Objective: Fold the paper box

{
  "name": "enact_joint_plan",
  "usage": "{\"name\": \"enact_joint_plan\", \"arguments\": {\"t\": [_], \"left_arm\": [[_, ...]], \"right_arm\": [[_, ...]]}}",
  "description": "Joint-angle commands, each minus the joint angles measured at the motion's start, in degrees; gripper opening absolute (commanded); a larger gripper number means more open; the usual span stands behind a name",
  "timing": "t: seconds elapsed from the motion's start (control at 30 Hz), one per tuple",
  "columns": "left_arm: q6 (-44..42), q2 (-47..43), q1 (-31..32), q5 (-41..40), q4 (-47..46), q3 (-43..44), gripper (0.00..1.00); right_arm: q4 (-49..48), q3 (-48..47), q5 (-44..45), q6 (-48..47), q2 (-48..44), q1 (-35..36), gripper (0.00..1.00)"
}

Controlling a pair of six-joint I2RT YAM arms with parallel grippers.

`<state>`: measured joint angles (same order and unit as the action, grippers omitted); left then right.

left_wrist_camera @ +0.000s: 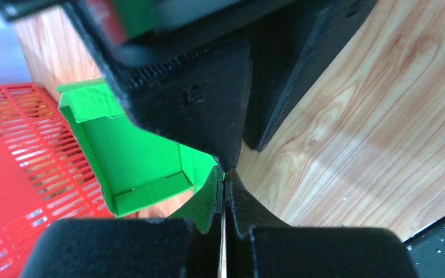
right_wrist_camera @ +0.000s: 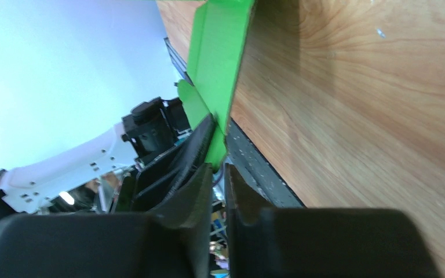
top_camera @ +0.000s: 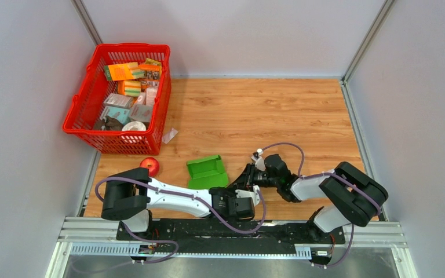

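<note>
The paper box (top_camera: pixel 207 172) is bright green card, partly formed, lying on the wooden table just ahead of both arms. In the left wrist view its open inside (left_wrist_camera: pixel 133 150) shows, with one flap running into my left gripper (left_wrist_camera: pixel 225 175), which is shut on that thin flap. From above, the left gripper (top_camera: pixel 232 191) sits at the box's near right corner. My right gripper (top_camera: pixel 244 178) reaches in from the right, tips beside the same corner. Its jaws (right_wrist_camera: pixel 218 168) stand a narrow gap apart, with the green flap's (right_wrist_camera: pixel 217 58) end just beyond the tips, not pinched.
A red basket (top_camera: pixel 78 119) full of small packages stands at the back left, also visible in the left wrist view (left_wrist_camera: pixel 23 145). A red apple (top_camera: pixel 150 166) lies left of the box. A small clear wrapper (top_camera: pixel 169 135) lies by the basket. Grey walls enclose the table.
</note>
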<state>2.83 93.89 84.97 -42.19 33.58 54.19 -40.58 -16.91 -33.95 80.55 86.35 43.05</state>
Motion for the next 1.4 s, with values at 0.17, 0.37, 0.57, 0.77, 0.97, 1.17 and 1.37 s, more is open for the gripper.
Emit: {"name": "enact_joint_plan", "arguments": {"t": [0.17,0.37,0.57,0.77,0.97,1.17,1.37], "left_arm": [[8.9,-6.3,-0.2,-0.1,6.6,5.4,0.0],[25.2,-11.3,-8.3,15.6,9.9,11.4,0.0],[42.6,-15.3,-22.0,30.0,4.0,9.6,0.0],[68.2,-17.2,-34.6,38.5,-0.2,4.3,0.0],[89.3,-22.4,-40.2,41.9,-14.1,-5.8,0.0],[96.2,-26.5,-41.2,38.9,-17.2,-8.7,0.0],[99.8,-28.5,-41.4,37.8,-19.8,-12.7,0.0]], "right_arm": [[48.7,-13.6,11.7,-30.7,-24.4,-1.6,0.73],[64.2,-14.7,22.7,-38.9,-36.4,-8.2,0.85],[73.4,-16.1,30.8,-42.8,-37.4,-8.2,0.85],[69.8,-14.6,27.5,-50.2,-39.7,-3.2,0.85],[61.5,-13.7,37.4,-55.4,-41.3,14.9,0.86],[55.4,-14.9,47.7,-61.9,-36.4,24.9,0.94],[52.3,-16.7,65.1,-61.9,-32.1,25.2,0.95]]}}
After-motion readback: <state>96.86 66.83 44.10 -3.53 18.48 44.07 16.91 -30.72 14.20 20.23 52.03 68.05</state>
